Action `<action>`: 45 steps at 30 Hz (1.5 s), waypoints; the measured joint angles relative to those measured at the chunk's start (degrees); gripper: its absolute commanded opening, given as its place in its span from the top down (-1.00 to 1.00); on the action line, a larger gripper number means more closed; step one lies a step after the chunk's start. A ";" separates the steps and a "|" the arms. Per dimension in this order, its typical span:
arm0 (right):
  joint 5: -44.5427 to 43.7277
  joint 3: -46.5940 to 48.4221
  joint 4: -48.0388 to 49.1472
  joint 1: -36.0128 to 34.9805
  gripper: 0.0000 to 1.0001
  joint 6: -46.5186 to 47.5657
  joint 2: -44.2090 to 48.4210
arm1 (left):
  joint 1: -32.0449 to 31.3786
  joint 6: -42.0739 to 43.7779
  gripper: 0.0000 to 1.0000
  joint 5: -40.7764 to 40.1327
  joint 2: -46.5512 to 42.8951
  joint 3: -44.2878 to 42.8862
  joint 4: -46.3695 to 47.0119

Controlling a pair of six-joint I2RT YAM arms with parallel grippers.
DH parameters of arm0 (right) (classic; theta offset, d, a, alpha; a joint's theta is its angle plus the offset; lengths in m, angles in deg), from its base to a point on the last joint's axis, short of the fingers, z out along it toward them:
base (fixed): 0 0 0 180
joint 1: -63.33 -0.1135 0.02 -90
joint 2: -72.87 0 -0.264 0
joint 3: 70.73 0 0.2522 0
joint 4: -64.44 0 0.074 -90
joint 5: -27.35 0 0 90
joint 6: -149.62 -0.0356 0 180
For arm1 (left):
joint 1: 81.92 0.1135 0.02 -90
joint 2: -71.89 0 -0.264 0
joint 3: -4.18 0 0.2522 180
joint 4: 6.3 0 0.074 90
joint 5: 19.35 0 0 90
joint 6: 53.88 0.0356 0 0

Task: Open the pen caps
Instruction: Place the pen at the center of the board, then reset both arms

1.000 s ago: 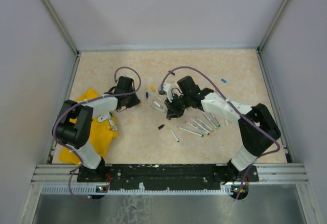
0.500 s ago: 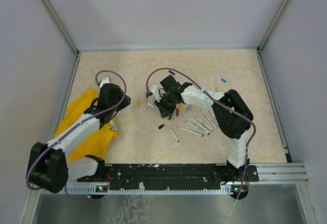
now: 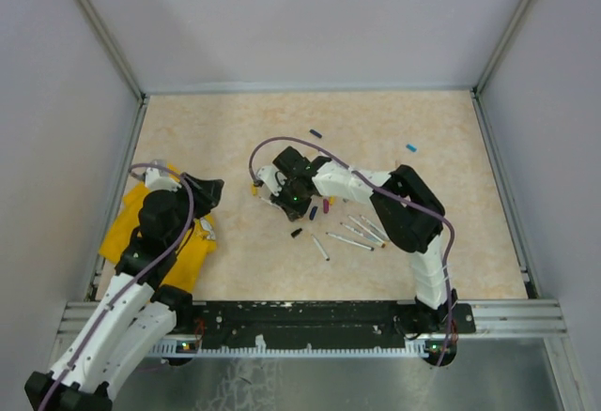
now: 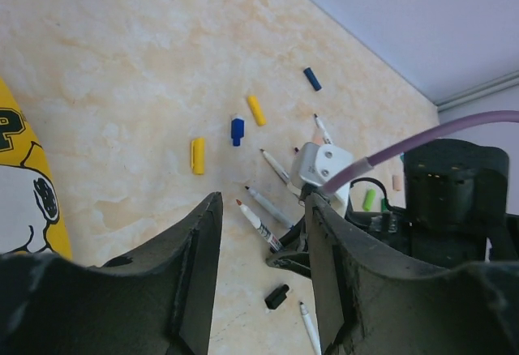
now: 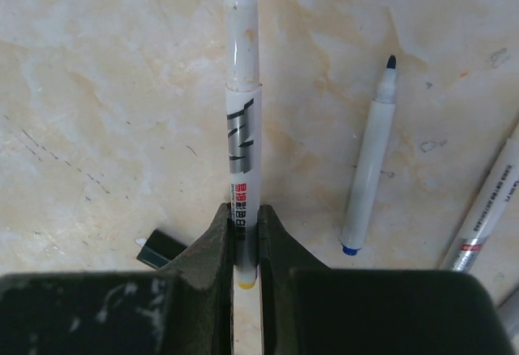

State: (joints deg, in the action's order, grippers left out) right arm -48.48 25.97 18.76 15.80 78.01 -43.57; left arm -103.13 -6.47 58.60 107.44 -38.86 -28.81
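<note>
The left hand (image 3: 205, 190), apart and empty, is being pulled back over the yellow cloth (image 3: 120, 231) toward the bench's (image 3: 235, 120) left near corner. The right hand (image 5: 246, 219), clamped on a seemingly uncapped pen (image 5: 242, 104), is setting it down near mid-bench, so that cap is being judged off. Loose pen caps (image 4: 197, 155) and other pens (image 3: 349, 241) are being left strewn there, crowding any set-down spot.
</note>
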 measured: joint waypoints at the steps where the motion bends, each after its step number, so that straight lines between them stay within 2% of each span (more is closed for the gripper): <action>1: -0.50 0.20 0.09 -0.13 0.94 -0.09 -0.15 | 0.00 -0.09 -0.02 0.02 -1.20 0.00 -0.46; 10: -2.99 0.66 -0.35 -0.87 0.65 -0.15 -0.33 | 0.00 -0.50 -0.09 0.85 -6.45 -0.02 -5.49; 16: -3.37 0.70 -0.42 -0.87 0.50 -0.31 -0.31 | 0.00 0.04 -0.54 4.42 -8.72 -0.02 -6.69; 21: -3.17 0.70 -0.52 -0.87 0.43 -0.44 -0.22 | 0.00 1.38 -0.73 8.02 -10.60 -0.02 -6.21; 27: -3.10 0.57 -2.01 -0.85 0.22 0.04 1.31 | 0.00 2.36 -0.99 14.47 -11.61 -0.48 -2.71; 36: 1.97 -4.50 -2.64 1.27 0.17 3.63 19.06 | 0.00 1.49 -1.00 25.90 -3.96 -10.05 0.90; 45: 14.19 -17.14 0.33 16.33 0.02 4.96 39.85 | 0.00 -3.04 -1.00 32.61 4.79 -22.14 0.61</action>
State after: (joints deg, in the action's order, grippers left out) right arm -34.30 8.83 19.09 32.13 82.97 -3.73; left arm -103.13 -9.51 91.21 112.23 -61.00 -28.20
